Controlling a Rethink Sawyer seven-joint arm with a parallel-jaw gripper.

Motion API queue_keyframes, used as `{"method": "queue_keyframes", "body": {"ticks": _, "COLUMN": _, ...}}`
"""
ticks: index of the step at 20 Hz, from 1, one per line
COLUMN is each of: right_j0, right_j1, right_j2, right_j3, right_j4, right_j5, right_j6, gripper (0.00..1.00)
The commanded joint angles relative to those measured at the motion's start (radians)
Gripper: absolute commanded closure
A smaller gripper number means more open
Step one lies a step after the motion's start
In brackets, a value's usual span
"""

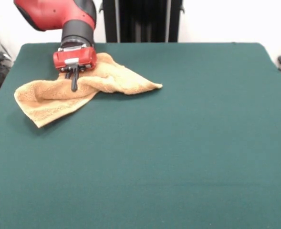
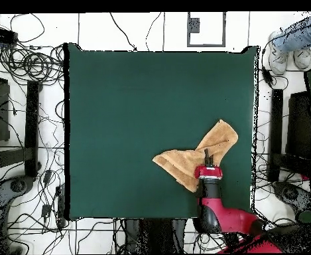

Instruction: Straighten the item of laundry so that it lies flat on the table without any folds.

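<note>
The towel (image 1: 78,88) lies bunched on the green worktop (image 1: 178,152), close to the robot's side and, in the front view, toward the left of the picture. It is far from flat. One broad lobe spreads out toward the worktop's left edge in the front view, with a woven band stripe showing along its near border, and a narrower tongue runs off to the right and ends in a point. Between the two the cloth is gathered into a raised ridge with several folds.

From above, the towel (image 2: 194,157) shows as two wings meeting at a pinched waist — one reaching toward the worktop's right edge in that picture, the other lying flatter toward its middle. The whole of it sits in the quarter of the worktop (image 2: 131,99) nearest the robot's base.

The red arm comes down over the gathered middle of the cloth. Its gripper (image 1: 74,86) reaches the ridge, the dark jaws standing as one narrow vertical shape pressed down at the folds; they look drawn together, apparently pinching a fold of the towel, though the cloth hides the tips. In the overhead view the gripper (image 2: 207,158) sits right at the towel's waist, its red head just behind it.

Cables (image 2: 25,66) lie tangled on the floor beside the worktop, and a person's shoes (image 2: 289,58) show at the overhead picture's upper right corner.
</note>
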Motion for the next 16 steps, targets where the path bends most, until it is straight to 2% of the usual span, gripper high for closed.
{"method": "queue_keyframes", "body": {"ticks": 1, "right_j0": 0.123, "right_j1": -0.003, "right_j2": -0.031, "right_j3": -0.194, "right_j4": -0.09, "right_j5": 0.01, "right_j6": -0.105, "gripper": 1.0}}
{"method": "queue_keyframes", "body": {"ticks": 4, "right_j0": 0.237, "right_j1": -0.04, "right_j2": -0.035, "right_j3": -0.299, "right_j4": -0.328, "right_j5": 0.105, "right_j6": 0.011, "gripper": 1.0}}
{"method": "queue_keyframes", "body": {"ticks": 5, "right_j0": 0.277, "right_j1": -0.046, "right_j2": -0.05, "right_j3": -0.315, "right_j4": -0.355, "right_j5": 0.15, "right_j6": 0.017, "gripper": 1.0}}
{"method": "queue_keyframes", "body": {"ticks": 6, "right_j0": 0.361, "right_j1": -0.057, "right_j2": -0.087, "right_j3": -0.343, "right_j4": -0.401, "right_j5": 0.26, "right_j6": 0.029, "gripper": 1.0}}
{"method": "queue_keyframes", "body": {"ticks": 8, "right_j0": 0.453, "right_j1": -0.054, "right_j2": -0.124, "right_j3": -0.369, "right_j4": -0.425, "right_j5": 0.362, "right_j6": 0.027, "gripper": 1.0}}
{"method": "queue_keyframes", "body": {"ticks": 10, "right_j0": 0.497, "right_j1": -0.039, "right_j2": -0.135, "right_j3": -0.384, "right_j4": -0.427, "right_j5": 0.398, "right_j6": 0.034, "gripper": 1.0}}
{"method": "queue_keyframes", "body": {"ticks": 11, "right_j0": 0.505, "right_j1": -0.031, "right_j2": -0.135, "right_j3": -0.389, "right_j4": -0.424, "right_j5": 0.396, "right_j6": 0.042, "gripper": 1.0}}
{"method": "queue_keyframes", "body": {"ticks": 13, "right_j0": 0.507, "right_j1": -0.001, "right_j2": -0.111, "right_j3": -0.421, "right_j4": -0.465, "right_j5": 0.35, "right_j6": 0.128, "gripper": 1.0}}
{"method": "queue_keyframes", "body": {"ticks": 14, "right_j0": 0.484, "right_j1": 0.033, "right_j2": -0.071, "right_j3": -0.457, "right_j4": -0.524, "right_j5": 0.273, "right_j6": 0.254, "gripper": 1.0}}
{"method": "queue_keyframes", "body": {"ticks": 16, "right_j0": 0.461, "right_j1": 0.077, "right_j2": -0.032, "right_j3": -0.5, "right_j4": -0.566, "right_j5": 0.191, "right_j6": 0.346, "gripper": 1.0}}
